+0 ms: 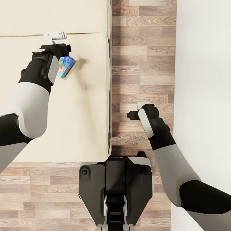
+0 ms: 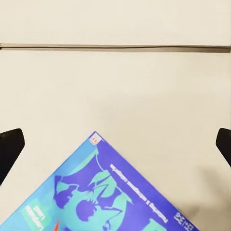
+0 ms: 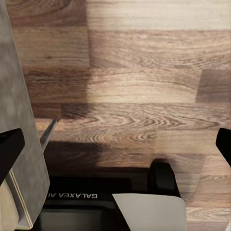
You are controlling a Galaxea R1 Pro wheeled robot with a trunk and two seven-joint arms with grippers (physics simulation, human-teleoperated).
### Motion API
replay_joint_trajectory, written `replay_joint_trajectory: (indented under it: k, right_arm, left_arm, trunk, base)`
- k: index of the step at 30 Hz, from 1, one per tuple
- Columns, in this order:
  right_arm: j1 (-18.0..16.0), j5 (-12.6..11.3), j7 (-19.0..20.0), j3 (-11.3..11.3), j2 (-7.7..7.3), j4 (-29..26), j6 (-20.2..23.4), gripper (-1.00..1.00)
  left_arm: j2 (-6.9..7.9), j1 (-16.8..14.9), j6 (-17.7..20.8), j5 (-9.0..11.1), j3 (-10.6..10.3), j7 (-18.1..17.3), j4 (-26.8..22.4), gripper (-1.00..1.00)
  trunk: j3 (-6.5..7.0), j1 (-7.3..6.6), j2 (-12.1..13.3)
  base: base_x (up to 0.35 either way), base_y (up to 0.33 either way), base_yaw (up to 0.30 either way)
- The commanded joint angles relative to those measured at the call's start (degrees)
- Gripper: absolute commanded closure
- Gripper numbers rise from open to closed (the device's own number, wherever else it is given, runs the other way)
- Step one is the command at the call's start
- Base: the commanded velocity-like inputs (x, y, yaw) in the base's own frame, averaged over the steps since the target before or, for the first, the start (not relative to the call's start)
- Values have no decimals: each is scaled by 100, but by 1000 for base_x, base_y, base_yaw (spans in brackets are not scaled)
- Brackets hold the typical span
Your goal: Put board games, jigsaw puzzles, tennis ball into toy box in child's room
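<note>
The flat blue and light-blue printed board game box lies on the plain beige bed mattress, up at about 11 o'clock in the head view. The left gripper hangs just above it, fingers spread wide and holding nothing; in the left wrist view a corner of the box sits between the two dark fingertips. The right gripper hangs over the brown wood floor at about 3 o'clock, fingers also wide apart and empty, near the robot's dark base.
</note>
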Motion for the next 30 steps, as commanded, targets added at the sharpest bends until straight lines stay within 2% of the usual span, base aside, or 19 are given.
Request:
replay_joint_trajectory:
  k: [1,9,30]
  right_arm:
    - [-2,-56,-58,3,0,-3,16,-100]
    - [-2,-56,-58,-1,0,-2,13,-100]
    - [-2,-56,-58,-1,0,-2,16,-100]
  left_arm:
    - [-6,-2,28,-58,34,-13,-10,-100]
    - [-6,-2,21,-58,33,-14,-56,-100]
    - [-45,15,16,-58,27,-16,-154,-100]
  trunk:
    - [-6,4,-9]
    - [-6,4,-9]
    - [-6,4,-9]
  base:
    - [0,53,0]
    - [0,80,0]
    - [0,4,0]
